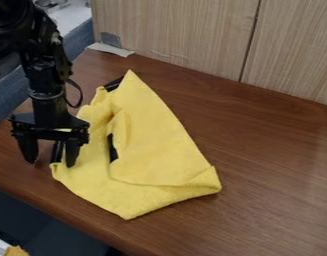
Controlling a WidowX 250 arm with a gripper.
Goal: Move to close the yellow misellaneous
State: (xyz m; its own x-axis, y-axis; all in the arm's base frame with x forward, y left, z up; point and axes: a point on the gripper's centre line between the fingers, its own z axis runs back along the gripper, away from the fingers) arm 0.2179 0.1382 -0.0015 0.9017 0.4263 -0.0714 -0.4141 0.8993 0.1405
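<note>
Here I hang, my black 2-fingered claw [51, 162] open, its tips well apart, at the view's left! 1 fingertip overlaps the rumpled yellow fabric cloth [155, 145]; touching or not, I can't tell. And that cloth lies partly folded on the brown wooden counter [272, 200], something black [113, 147] peeking through its gap!

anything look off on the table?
Yellow cloth is rumpled and unevenly folded, with something black showing through a gap. Pale strip sits crooked near the wood panel. No spill visible.
</note>
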